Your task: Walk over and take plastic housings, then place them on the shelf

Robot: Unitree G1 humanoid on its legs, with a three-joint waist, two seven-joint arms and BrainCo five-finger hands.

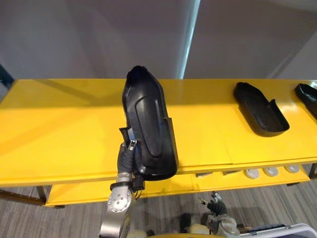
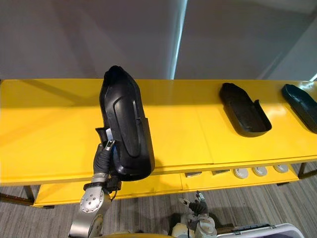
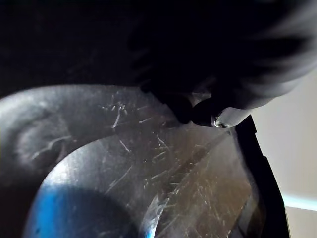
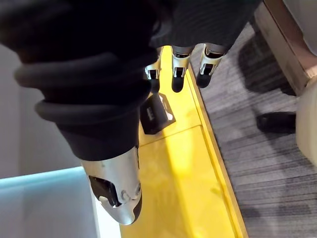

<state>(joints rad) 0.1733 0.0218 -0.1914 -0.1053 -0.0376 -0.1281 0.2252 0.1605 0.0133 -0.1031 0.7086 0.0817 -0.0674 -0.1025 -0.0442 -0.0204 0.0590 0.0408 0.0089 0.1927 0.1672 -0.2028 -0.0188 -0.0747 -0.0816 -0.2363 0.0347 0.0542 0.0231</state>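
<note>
R hand (image 1: 216, 205) hangs low, fingers relaxed, empty. L hand (image 1: 125, 158) grips black housing (image 1: 148, 119) by its lower end, upright over yellow shelf (image 1: 59, 129), prob to set it down; two more housings (image 1: 260, 109) lie farther right

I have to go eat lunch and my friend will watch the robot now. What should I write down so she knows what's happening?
Left robot hand: shut on a long black plastic housing, held up on end over the front edge of the yellow shelf, not set down yet.
Right robot hand: open and holding nothing, low by the shelf's front edge.
Done: two more black plastic housings, one and another, lie on the shelf's right part.
Left: lay the held housing on the shelf and let go.
</note>
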